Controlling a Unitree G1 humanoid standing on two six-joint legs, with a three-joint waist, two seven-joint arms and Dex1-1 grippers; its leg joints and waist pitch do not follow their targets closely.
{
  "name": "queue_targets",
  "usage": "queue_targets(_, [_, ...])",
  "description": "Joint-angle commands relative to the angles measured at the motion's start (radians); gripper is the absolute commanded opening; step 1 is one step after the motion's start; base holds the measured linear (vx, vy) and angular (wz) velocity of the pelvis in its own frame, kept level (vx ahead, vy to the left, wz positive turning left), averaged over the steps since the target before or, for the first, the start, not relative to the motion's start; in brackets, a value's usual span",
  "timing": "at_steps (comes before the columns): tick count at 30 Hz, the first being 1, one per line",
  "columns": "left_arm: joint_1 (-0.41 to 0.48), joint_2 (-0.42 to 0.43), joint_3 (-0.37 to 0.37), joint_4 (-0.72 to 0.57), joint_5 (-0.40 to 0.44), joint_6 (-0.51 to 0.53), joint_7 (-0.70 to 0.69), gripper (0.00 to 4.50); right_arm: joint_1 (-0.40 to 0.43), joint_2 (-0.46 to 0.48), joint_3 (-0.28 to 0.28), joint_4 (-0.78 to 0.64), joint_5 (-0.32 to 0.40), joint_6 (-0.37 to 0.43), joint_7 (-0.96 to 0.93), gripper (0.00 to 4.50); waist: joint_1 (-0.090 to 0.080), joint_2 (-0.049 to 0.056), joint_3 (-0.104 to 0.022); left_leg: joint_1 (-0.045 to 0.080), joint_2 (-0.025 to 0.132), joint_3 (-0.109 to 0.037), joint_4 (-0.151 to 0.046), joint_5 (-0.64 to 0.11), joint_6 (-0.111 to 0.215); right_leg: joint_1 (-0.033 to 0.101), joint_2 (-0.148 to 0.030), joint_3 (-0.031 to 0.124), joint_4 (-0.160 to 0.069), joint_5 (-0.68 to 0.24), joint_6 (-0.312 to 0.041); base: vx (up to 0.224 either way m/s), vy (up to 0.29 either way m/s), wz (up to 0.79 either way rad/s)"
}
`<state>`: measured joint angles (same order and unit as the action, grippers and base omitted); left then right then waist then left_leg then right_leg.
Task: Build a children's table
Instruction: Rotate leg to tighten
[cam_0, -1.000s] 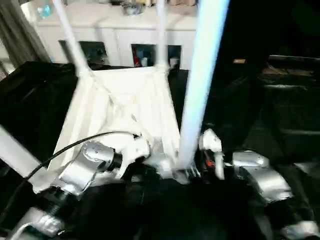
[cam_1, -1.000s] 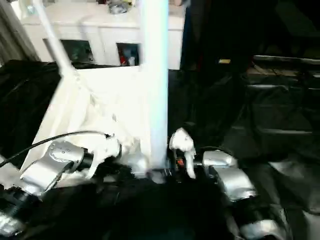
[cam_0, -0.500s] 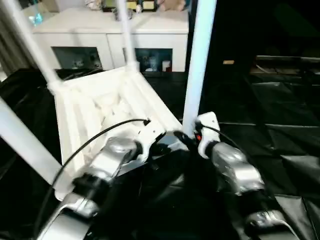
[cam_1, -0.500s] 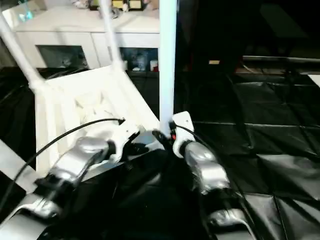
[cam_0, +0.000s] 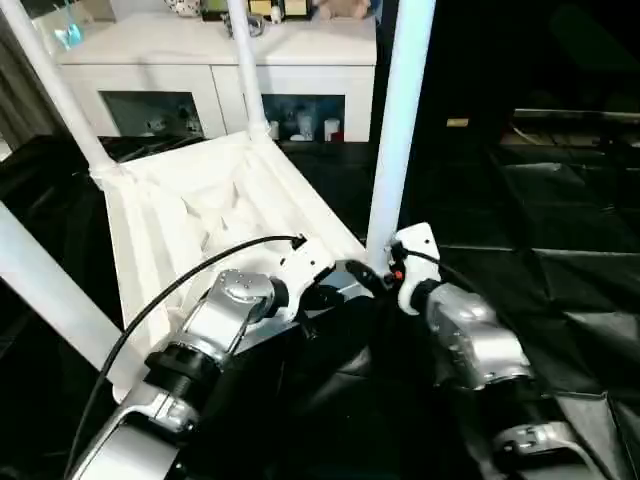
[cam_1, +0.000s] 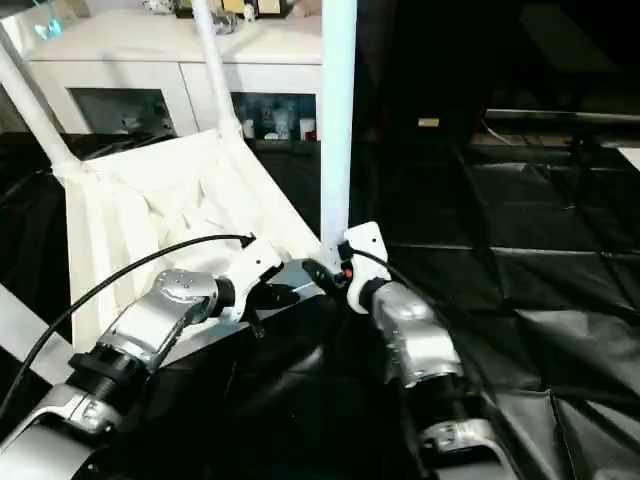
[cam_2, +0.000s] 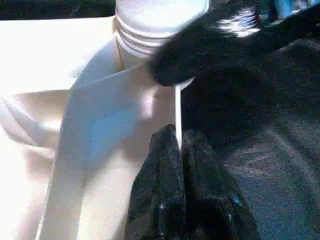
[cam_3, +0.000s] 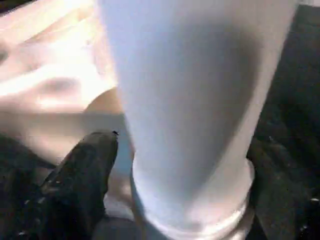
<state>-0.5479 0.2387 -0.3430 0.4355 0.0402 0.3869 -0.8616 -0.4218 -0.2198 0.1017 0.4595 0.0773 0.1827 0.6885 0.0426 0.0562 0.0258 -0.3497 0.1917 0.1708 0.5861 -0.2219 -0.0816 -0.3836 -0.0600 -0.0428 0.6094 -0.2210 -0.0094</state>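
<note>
Four white legs (cam_0: 400, 120) stand up out of the upturned tabletop (cam_0: 190, 225) in the left eye view, one seated in each round corner socket; the nearest leg rises at about 12 o'clock from the two grippers. At 11 o'clock beyond the tabletop, a white cabinet (cam_0: 215, 75) holds small items behind its glass doors, too small to name. Black sheeting (cam_0: 560, 290) covers the surface all around, creased at 3 o'clock.

From the right eye view, the left gripper (cam_1: 295, 283) meets the tabletop's near edge, and the right gripper (cam_1: 335, 268) sits at the foot of the nearest leg.

Looking along the left wrist view, the left gripper's black fingers (cam_2: 160, 195) are pressed together, pinching the thin white rim of the tabletop between them; the leg's ribbed base sits in its socket at 12 o'clock.

Seen in the right wrist view, the right gripper's fingers (cam_3: 82, 175) stand apart, one on either side of the leg's collar, the leg between them.
</note>
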Motion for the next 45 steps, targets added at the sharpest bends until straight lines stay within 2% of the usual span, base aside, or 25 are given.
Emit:
queue_targets(1, [0.035,0.037,-0.035,0.026,0.013,0.018,-0.040,0.00,0.023,-0.044,0.058,-0.086,0.028,-0.033,0.169,3.89,0.004,-0.015,-0.043,-0.015,0.034,-0.012,-0.064,-0.053,0.079,0.052,-0.074,0.042,-0.066,0.018,-0.230,0.000,0.000,0.00])
queue_targets(2, [0.036,0.043,-0.030,0.022,0.007,0.015,-0.052,0.00,0.030,-0.061,0.058,-0.103,0.037,-0.031,0.200,3.89,0.008,-0.015,-0.045,-0.015,0.033,-0.012,-0.061,-0.035,0.088,0.056,-0.074,0.042,-0.061,0.056,-0.234,0.000,0.000,0.00])
queue_targets(3, [0.038,0.053,-0.026,0.018,-0.001,-0.001,-0.073,0.00,0.038,-0.082,0.058,-0.120,0.048,-0.033,0.237,3.89,0.010,-0.015,-0.045,-0.012,0.032,-0.009,-0.056,-0.015,0.117,0.052,-0.074,0.042,-0.056,0.130,-0.255,0.000,0.000,0.00])
queue_targets(6, [0.050,0.086,-0.024,-0.001,-0.023,-0.036,-0.143,0.00,0.053,-0.125,0.059,-0.143,0.065,-0.039,0.313,3.89,0.015,-0.017,-0.044,-0.012,0.033,-0.009,-0.056,-0.021,0.133,0.054,-0.076,0.040,-0.056,0.119,-0.263,0.000,0.000,0.00])
queue_targets(7, [0.056,0.097,-0.025,-0.014,-0.034,-0.040,-0.170,0.00,0.055,-0.135,0.060,-0.141,0.067,-0.040,0.330,3.89,0.016,-0.019,-0.042,-0.013,0.035,-0.010,-0.058,-0.039,0.132,0.055,-0.077,0.039,-0.059,0.079,-0.260,0.000,0.000,0.00])
queue_targets(8, [0.064,0.111,-0.025,-0.034,-0.047,-0.040,-0.201,0.00,0.057,-0.143,0.066,-0.140,0.067,-0.039,0.346,3.89,0.015,-0.016,-0.040,-0.009,0.037,-0.008,-0.060,-0.058,0.126,0.051,-0.078,0.039,-0.062,0.039,-0.260,0.000,0.000,0.00])
queue_targets(9, [0.068,0.116,-0.026,-0.042,-0.052,-0.044,-0.212,0.00,0.058,-0.144,0.069,-0.141,0.068,-0.036,0.351,3.89,0.015,-0.018,-0.039,-0.008,0.038,-0.008,-0.061,-0.066,0.122,0.050,-0.077,0.038,-0.063,0.019,-0.261,0.000,0.000,0.00])
queue_targets(10, [0.073,0.121,-0.025,-0.054,-0.059,-0.044,-0.223,0.00,0.059,-0.145,0.073,-0.142,0.070,-0.034,0.357,3.89,0.015,-0.017,-0.038,-0.008,0.038,-0.008,-0.063,-0.075,0.117,0.048,-0.077,0.038,-0.065,-0.004,-0.261,0.000,0.000,0.00])
queue_targets(11, [0.083,0.127,-0.022,-0.079,-0.075,-0.038,-0.241,0.00,0.062,-0.148,0.081,-0.143,0.077,-0.040,0.368,3.89,0.017,-0.016,-0.035,-0.004,0.043,-0.009,-0.067,-0.100,0.099,0.046,-0.078,0.040,-0.069,-0.059,-0.256,0.000,0.000,0.00])
queue_targets(12, [0.092,0.137,-0.024,-0.106,-0.091,-0.027,-0.265,0.00,0.063,-0.148,0.089,-0.140,0.076,-0.043,0.373,3.89,0.018,-0.016,-0.035,-0.003,0.042,-0.009,-0.068,-0.103,0.095,0.045,-0.078,0.040,-0.069,-0.067,-0.254,0.000,0.000,0.00])
queue_targets(16, [0.106,0.154,-0.026,-0.142,-0.108,-0.009,-0.292,0.00,0.059,-0.144,0.105,-0.125,0.060,-0.052,0.387,3.89,0.019,-0.015,-0.037,-0.003,0.042,-0.010,-0.067,-0.075,0.084,0.045,-0.076,0.041,-0.062,-0.021,-0.260,0.000,0.000,0.00])
queue_targets(17, [0.107,0.158,-0.024,-0.142,-0.109,-0.013,-0.295,0.00,0.055,-0.140,0.104,-0.122,0.066,-0.047,0.401,3.89,0.021,-0.017,-0.040,-0.002,0.040,-0.008,-0.062,-0.048,0.093,0.047,-0.076,0.042,-0.056,0.042,-0.270,0.000,0.000,0.00])
queue_targets(19, [0.106,0.161,-0.022,-0.142,-0.111,-0.013,-0.299,0.00,0.051,-0.136,0.101,-0.122,0.081,-0.031,0.420,3.89,0.023,-0.018,-0.042,-0.006,0.037,-0.008,-0.059,-0.019,0.105,0.050,-0.075,0.041,-0.051,0.099,-0.276,0.000,0.000,0.00])
queue_targets(20, [0.107,0.163,-0.021,-0.143,-0.112,-0.013,-0.300,0.00,0.050,-0.136,0.102,-0.122,0.085,-0.027,0.426,3.73,0.024,-0.019,-0.042,-0.007,0.036,-0.008,-0.058,-0.013,0.112,0.052,-0.075,0.040,-0.050,0.112,-0.276,0.000,0.000,0.00])
queue_targets(25, [0.112,0.174,-0.020,-0.152,-0.112,-0.003,-0.311,0.00,0.042,-0.141,0.108,-0.117,0.098,-0.011,0.434,3.37,0.024,-0.021,-0.043,-0.005,0.037,-0.008,-0.057,-0.008,0.118,0.052,-0.075,0.038,-0.049,0.101,-0.276,0.000,0.000,0.00])
queue_targets(30, [0.120,0.188,-0.020,-0.168,-0.118,0.012,-0.335,0.00,0.042,-0.149,0.106,-0.112,0.104,-0.010,0.464,2.89,0.026,-0.018,-0.043,-0.005,0.038,-0.008,-0.056,-0.014,0.114,0.052,-0.075,0.038,-0.049,0.090,-0.277,0.000,0.000,0.00])
queue_targets(32, [0.124,0.197,-0.021,-0.170,-0.119,0.011,-0.344,0.00,0.038,-0.145,0.106,-0.101,0.104,-0.011,0.465,2.80,0.026,-0.012,-0.043,-0.006,0.037,-0.009,-0.055,-0.017,0.111,0.052,-0.076,0.037,-0.048,0.089,-0.280,0.000,0.000,0.00])
queue_targets(39, [0.123,0.214,-0.020,-0.169,-0.116,0.012,-0.353,0.00,0.034,-0.131,0.109,-0.086,0.099,-0.018,0.456,2.68,0.026,-0.012,-0.046,-0.006,0.036,-0.010,-0.053,-0.005,0.113,0.054,-0.074,0.036,-0.044,0.127,-0.288,0.000,0.000,0.00])
queue_targets(41, [0.125,0.216,-0.021,-0.169,-0.115,0.016,-0.354,0.00,0.039,-0.121,0.109,-0.084,0.095,-0.023,0.445,2.67,0.025,-0.001,-0.045,-0.005,0.036,-0.011,-0.053,-0.021,0.103,0.054,-0.074,0.035,-0.046,0.113,-0.289,0.000,0.000,0.00])
queue_targets(42, [0.125,0.216,-0.021,-0.169,-0.115,0.016,-0.354,0.00,0.039,-0.121,0.109,-0.084,0.095,-0.023,0.445,2.67,0.024,-0.004,-0.045,-0.005,0.037,-0.010,-0.054,-0.024,0.102,0.054,-0.073,0.035,-0.047,0.113,-0.289,0.000,0.000,0.00])
queue_targets(44, [0.125,0.211,-0.022,-0.159,-0.111,0.016,-0.344,0.00,0.044,-0.101,0.103,-0.072,0.081,-0.033,0.395,2.67,0.023,0.005,-0.044,-0.004,0.037,-0.011,-0.055,-0.042,0.089,0.053,-0.074,0.035,-0.047,0.095,-0.290,0.000,0.000,0.00])
queue_targets(45, [0.125,0.209,-0.021,-0.156,-0.110,0.015,-0.339,0.00,0.044,-0.096,0.101,-0.068,0.075,-0.037,0.379,2.66,0.021,0.003,-0.044,-0.003,0.037,-0.010,-0.056,-0.051,0.086,0.052,-0.074,0.035,-0.050,0.088,-0.290,0.000,0.000,0.00])
